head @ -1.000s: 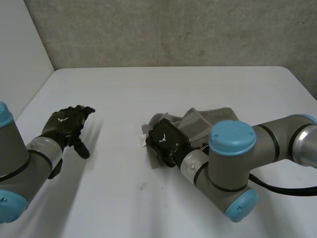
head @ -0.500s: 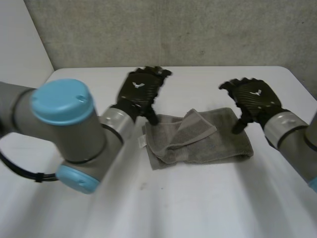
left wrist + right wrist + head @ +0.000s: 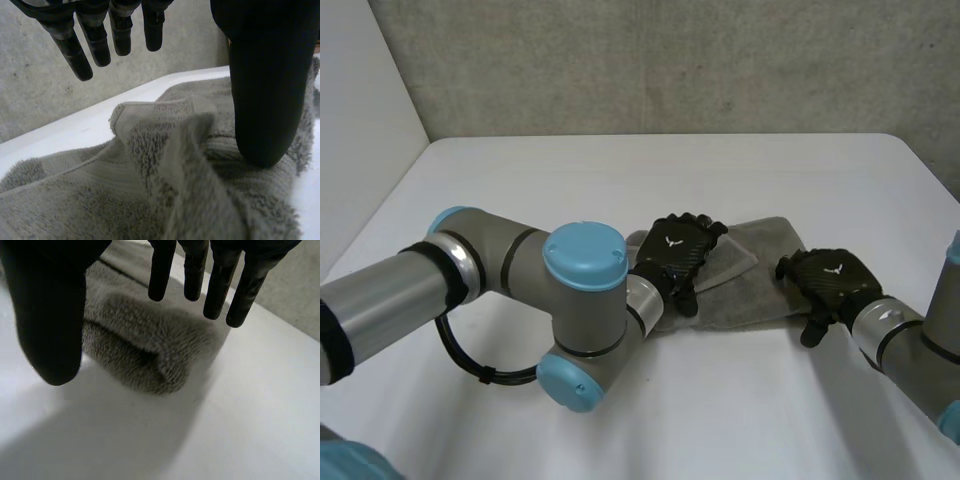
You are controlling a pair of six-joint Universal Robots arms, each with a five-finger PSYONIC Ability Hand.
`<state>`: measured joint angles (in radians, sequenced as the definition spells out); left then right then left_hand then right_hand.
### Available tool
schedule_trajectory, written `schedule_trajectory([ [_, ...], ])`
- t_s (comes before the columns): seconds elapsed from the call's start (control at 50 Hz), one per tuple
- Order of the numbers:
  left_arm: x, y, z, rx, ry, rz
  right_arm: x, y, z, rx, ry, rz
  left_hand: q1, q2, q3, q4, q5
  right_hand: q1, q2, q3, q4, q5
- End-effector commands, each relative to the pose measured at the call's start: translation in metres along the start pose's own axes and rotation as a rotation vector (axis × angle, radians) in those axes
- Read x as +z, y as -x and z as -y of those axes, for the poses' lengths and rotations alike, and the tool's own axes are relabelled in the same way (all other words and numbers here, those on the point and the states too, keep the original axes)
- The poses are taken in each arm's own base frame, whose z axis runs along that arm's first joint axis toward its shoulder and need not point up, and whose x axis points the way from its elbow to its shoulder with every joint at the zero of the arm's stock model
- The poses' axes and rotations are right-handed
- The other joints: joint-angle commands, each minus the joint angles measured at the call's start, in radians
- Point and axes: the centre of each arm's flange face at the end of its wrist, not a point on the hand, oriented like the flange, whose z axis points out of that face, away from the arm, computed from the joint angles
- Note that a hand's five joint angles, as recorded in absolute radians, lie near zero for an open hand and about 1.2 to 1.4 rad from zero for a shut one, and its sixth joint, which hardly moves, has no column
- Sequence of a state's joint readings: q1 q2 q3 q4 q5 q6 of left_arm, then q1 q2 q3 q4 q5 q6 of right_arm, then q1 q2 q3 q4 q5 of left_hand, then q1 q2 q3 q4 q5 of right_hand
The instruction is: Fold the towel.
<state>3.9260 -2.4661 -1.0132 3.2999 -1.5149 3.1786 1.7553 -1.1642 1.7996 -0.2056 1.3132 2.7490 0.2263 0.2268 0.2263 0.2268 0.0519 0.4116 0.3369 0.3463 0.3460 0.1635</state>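
A grey towel (image 3: 760, 272) lies folded and rumpled in the middle of the white table (image 3: 620, 180). My left hand (image 3: 678, 250) is spread over its left part, open. In the left wrist view the fingers (image 3: 95, 40) hang straight above the towel (image 3: 100, 200), a raised flap of cloth runs under the palm, and the thumb's tip hovers over the pile. My right hand (image 3: 832, 280) is at the towel's right end, open. In the right wrist view its straight fingers (image 3: 215, 285) hover over the rolled end of the towel (image 3: 140, 350), with the thumb beside it above bare table.
My left arm's elbow (image 3: 582, 300) reaches across the table's near left part and hides the towel's left edge. A concrete wall (image 3: 670, 60) stands behind the table's far edge. Bare table lies beyond the towel and along the near side.
My left hand has come from the towel's far left corner down over its left part. The right hand has dropped from above the far right to the towel's right end.
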Motion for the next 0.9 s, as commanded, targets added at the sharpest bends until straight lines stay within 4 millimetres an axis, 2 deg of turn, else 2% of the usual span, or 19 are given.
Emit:
schedule_trajectory([
  [0.02, 0.01, 0.002, -0.001, 0.004, -0.016, 0.016, 0.006, 0.0, -0.005, -0.036, -0.012, -0.007, 0.049, 0.048, 0.049, 0.048, 0.049, 0.12, 0.194, 0.185, 0.185, 0.193],
  [0.1, 0.018, 0.011, 0.004, 0.006, -0.046, 0.08, 0.007, -0.001, -0.005, -0.042, -0.031, -0.02, 0.064, 0.063, 0.063, 0.063, 0.063, 0.275, 0.35, 0.34, 0.341, 0.348],
  [0.18, 0.02, 0.018, 0.008, 0.003, -0.054, 0.109, 0.008, -0.001, -0.005, -0.044, -0.035, -0.022, 0.064, 0.063, 0.063, 0.063, 0.063, 0.296, 0.37, 0.361, 0.361, 0.369],
  [0.26, 0.019, 0.019, 0.004, 0.002, -0.036, 0.113, 0.01, 0.001, -0.01, -0.046, -0.027, -0.017, 0.064, 0.063, 0.063, 0.063, 0.063, 0.299, 0.373, 0.364, 0.364, 0.372],
  [0.42, 0.018, 0.026, -0.005, 0.002, -0.011, 0.186, 0.014, 0.001, -0.012, -0.053, -0.039, -0.026, 0.064, 0.063, 0.063, 0.063, 0.063, 0.524, 0.599, 0.59, 0.59, 0.598],
  [0.46, 0.018, 0.033, -0.006, 0.002, -0.009, 0.237, 0.014, 0.001, -0.012, -0.058, -0.041, -0.027, 0.064, 0.063, 0.063, 0.063, 0.063, 0.568, 0.643, 0.634, 0.634, 0.642],
  [0.5, 0.017, 0.054, -0.007, 0.003, -0.001, 0.378, 0.014, 0.0, -0.011, -0.064, -0.043, -0.031, 0.064, 0.063, 0.063, 0.063, 0.063, 0.613, 0.688, 0.678, 0.678, 0.686],
  [0.52, 0.017, 0.054, -0.007, 0.003, -0.001, 0.379, 0.014, -0.001, -0.011, -0.069, -0.041, -0.04, 0.064, 0.063, 0.063, 0.063, 0.063, 0.654, 0.728, 0.719, 0.719, 0.727],
  [0.56, 0.012, 0.068, -0.01, 0.021, 0.024, 0.469, 0.014, -0.002, -0.012, -0.075, -0.036, -0.05, 0.061, 0.06, 0.061, 0.06, 0.061, 0.716, 0.79, 0.781, 0.781, 0.789],
  [0.6, 0.009, 0.069, -0.012, 0.033, 0.047, 0.482, 0.014, -0.003, -0.012, -0.082, -0.032, -0.062, 0.055, 0.054, 0.055, 0.054, 0.055, 0.783, 0.858, 0.848, 0.849, 0.857],
  [0.64, 0.004, 0.068, -0.017, 0.04, 0.083, 0.481, 0.014, -0.005, -0.013, -0.103, -0.022, -0.092, 0.046, 0.045, 0.046, 0.045, 0.046, 0.984, 1.058, 1.049, 1.049, 1.057],
  [0.74, -0.016, 0.058, -0.02, 0.041, 0.143, 0.455, 0.015, -0.01, -0.012, -0.155, -0.021, -0.133, 0.014, 0.013, 0.014, 0.013, 0.014, 0.985, 1.059, 1.05, 1.05, 1.058],
  [0.8, -0.028, 0.047, -0.02, 0.037, 0.164, 0.419, 0.016, -0.011, -0.007, -0.206, -0.03, -0.145, 0.005, 0.004, 0.005, 0.004, 0.005, 0.985, 1.059, 1.05, 1.05, 1.058],
  [0.82, -0.034, 0.038, -0.017, 0.032, 0.162, 0.391, 0.016, -0.011, -0.007, -0.207, -0.03, -0.145, 0.005, 0.004, 0.005, 0.004, 0.005, 0.985, 1.059, 1.05, 1.05, 1.058],
  [0.88, -0.044, 0.03, -0.009, 0.007, 0.152, 0.363, 0.016, -0.003, 0.002, -0.286, -0.06, -0.131, 0.002, 0.001, 0.002, 0.001, 0.002, 0.985, 1.059, 1.05, 1.05, 1.058],
  [0.9, -0.044, 0.03, -0.009, 0.007, 0.152, 0.363, 0.016, 0.003, 0.011, -0.333, -0.089, -0.122, 0.002, 0.001, 0.002, 0.001, 0.002, 0.985, 1.059, 1.05, 1.05, 1.058],
])
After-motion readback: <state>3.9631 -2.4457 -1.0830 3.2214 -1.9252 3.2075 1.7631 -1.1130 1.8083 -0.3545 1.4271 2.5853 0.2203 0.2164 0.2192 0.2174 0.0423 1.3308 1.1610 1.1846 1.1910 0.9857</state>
